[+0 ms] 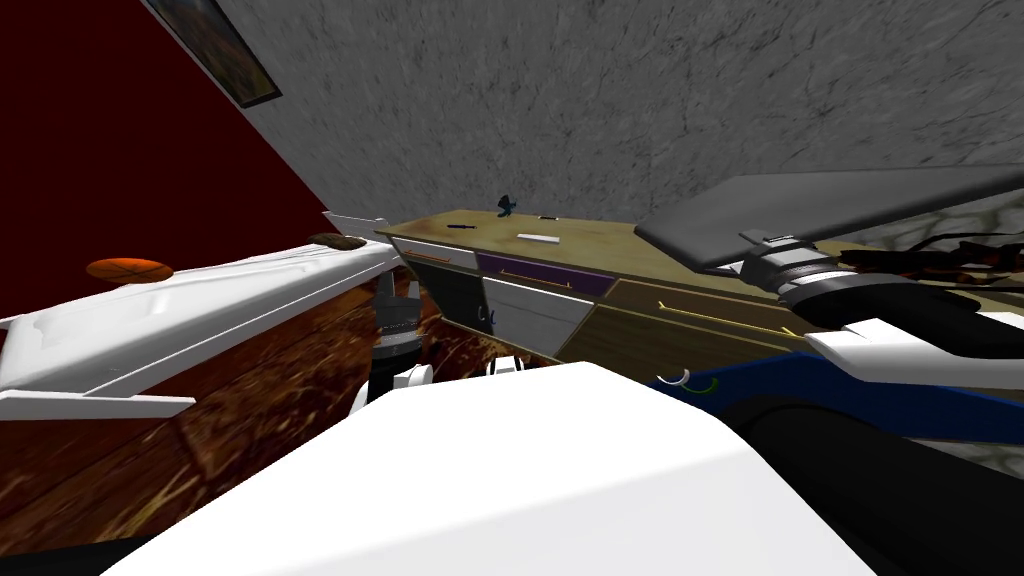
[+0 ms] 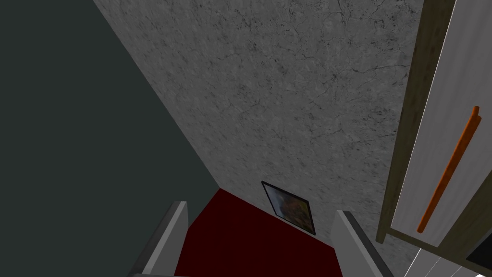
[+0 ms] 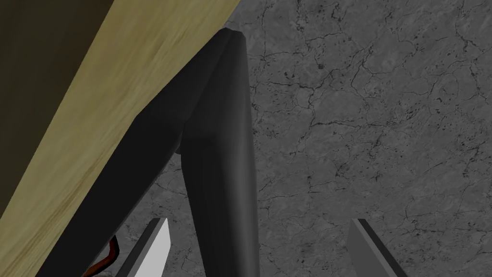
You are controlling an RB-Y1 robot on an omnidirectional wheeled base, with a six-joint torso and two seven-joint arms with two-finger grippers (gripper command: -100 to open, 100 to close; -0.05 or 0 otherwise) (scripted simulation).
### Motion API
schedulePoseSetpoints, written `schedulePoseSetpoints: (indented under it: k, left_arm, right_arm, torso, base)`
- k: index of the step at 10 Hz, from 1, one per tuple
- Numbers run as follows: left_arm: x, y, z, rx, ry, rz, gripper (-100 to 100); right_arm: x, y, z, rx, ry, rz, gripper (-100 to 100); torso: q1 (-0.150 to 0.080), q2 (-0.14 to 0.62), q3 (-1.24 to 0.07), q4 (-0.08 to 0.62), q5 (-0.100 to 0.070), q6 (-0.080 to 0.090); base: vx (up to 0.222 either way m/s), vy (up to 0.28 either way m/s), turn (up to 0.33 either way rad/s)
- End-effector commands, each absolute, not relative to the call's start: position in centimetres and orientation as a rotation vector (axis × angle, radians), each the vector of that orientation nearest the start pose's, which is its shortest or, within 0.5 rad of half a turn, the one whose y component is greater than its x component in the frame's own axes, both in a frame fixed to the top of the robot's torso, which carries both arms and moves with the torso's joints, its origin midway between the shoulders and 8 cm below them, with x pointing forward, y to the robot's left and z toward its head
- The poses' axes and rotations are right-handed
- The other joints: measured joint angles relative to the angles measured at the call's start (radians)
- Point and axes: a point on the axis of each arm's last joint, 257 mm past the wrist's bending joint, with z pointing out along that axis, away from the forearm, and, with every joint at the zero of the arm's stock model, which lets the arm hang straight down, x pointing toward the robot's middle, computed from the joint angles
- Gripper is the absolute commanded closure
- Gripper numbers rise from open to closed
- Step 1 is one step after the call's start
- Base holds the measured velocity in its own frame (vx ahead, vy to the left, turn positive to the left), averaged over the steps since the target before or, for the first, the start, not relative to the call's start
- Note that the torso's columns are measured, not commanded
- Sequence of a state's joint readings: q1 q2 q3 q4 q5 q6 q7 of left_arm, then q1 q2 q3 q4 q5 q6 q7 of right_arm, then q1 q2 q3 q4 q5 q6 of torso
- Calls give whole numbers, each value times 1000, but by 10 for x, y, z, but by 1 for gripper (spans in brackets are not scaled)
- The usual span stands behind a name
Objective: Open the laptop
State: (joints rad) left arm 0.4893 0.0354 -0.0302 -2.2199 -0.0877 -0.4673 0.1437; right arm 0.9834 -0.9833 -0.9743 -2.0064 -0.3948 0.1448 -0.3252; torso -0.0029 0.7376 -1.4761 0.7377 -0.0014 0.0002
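Right claw (image 3: 259, 221) spread wide, gripping nothing — laptop (image 3: 216, 120) lid edge runs between its fingers, part-raised off the desk (image 3: 120, 96), at your 2 o'clock. Push from under the lid, slowly. Left claw (image 2: 259, 211) parted, empty.

A grey, crack-veined wall (image 1: 600, 90) meets a dark red wall (image 1: 110, 150) at a corner, and a dark-framed picture (image 1: 215, 45) hangs on the grey one near that corner. Along the grey wall stands a long wooden cabinet (image 1: 600, 245) with white, purple and brown drawer fronts and thin bar handles. The floor (image 1: 200, 440) is dark, streaked brown wood, and a white piece of furniture (image 1: 180, 320) stands by the red wall.
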Motion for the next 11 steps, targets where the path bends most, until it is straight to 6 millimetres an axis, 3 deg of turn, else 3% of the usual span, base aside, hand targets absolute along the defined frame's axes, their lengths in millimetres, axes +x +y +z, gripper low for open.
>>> schedulePoseSetpoints:
  k: [1,4,5,6,11]
  left_arm:
    - [364,258,-7,-710,716,-1393,0]
    - [364,258,-7,-710,716,-1393,0]
    - [364,258,-7,-710,716,-1393,0]
    - [364,258,-7,-710,716,-1393,0]
    - [364,258,-7,-710,716,-1393,0]
  right_arm:
    - [303,-654,80,958,1194,371,-100]
    - [312,-637,97,942,1210,386,-100]
    - [310,-640,92,948,1208,381,-100]
    - [310,-640,93,950,1208,382,0]
    - [309,-641,90,958,1209,382,0]
  torso:
    - [3,1,1,0,1,0]
    - [6,1,0,1,4,0]
    - [7,2,0,2,5,0]
    - [6,2,1,1,4,0]
    - [4,1,0,1,3,0]
  base:
    - [20,-23,-62]
    - [18,-11,-65]
    - [9,-6,-14]
    - [0,0,0]
    - [0,0,0]
